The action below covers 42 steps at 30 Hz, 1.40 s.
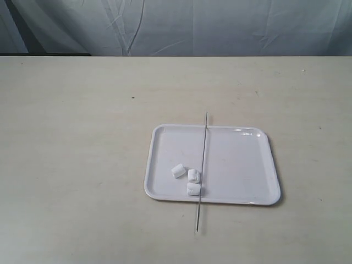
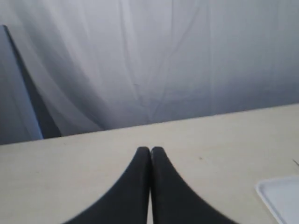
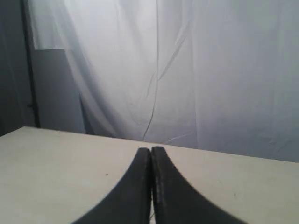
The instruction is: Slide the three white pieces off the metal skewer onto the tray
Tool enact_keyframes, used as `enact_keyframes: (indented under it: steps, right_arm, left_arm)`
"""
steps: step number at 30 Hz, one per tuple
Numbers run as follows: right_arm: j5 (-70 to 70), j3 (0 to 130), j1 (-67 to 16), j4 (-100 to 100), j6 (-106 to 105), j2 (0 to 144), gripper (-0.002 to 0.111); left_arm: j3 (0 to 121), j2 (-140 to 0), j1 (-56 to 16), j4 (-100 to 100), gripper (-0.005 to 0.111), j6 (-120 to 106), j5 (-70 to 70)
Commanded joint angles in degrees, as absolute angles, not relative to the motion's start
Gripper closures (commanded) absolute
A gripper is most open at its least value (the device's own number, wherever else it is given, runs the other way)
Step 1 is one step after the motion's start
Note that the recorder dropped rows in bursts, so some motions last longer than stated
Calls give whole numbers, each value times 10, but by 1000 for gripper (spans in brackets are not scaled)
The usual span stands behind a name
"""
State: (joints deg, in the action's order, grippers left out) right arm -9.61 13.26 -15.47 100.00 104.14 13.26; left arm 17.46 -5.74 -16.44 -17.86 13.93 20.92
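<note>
The white tray (image 1: 242, 165) lies flat on the table right of centre. Three white pieces lie loose in its front left part: one (image 1: 178, 171), a second (image 1: 193, 175) and a third (image 1: 193, 189), the last two close beside the rod. The thin metal skewer (image 1: 202, 170) rests across the tray from back to front, both ends overhanging the rim. No arm shows in the exterior view. My left gripper (image 2: 150, 149) is shut and empty above bare table, with a tray corner (image 2: 280, 200) at the view's edge. My right gripper (image 3: 151, 148) is shut and empty too.
The pale tabletop (image 1: 77, 154) stretches wide around the tray. A white curtain (image 1: 220, 27) hangs behind the table's far edge. A grey panel (image 3: 56, 88) stands beside the curtain in the right wrist view.
</note>
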Motion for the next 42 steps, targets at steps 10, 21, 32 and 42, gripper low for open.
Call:
enact_keyframes:
  steps: [10,21,32,42]
  right_arm:
    - [-86,42,-19,999,1066,101,109]
    - [-104,0,47,401,467,75,109]
    - [93,0,46,260,369,75,109]
    - [177,0,7,185,235,0,109]
  left_arm:
    - [122,0,-40,-149,107,139,160]
    - [0,0,-2,-142,107,139,51]
    - [0,0,-1,82,107,-102,119]
    - [0,0,-1,4,107,0,122]
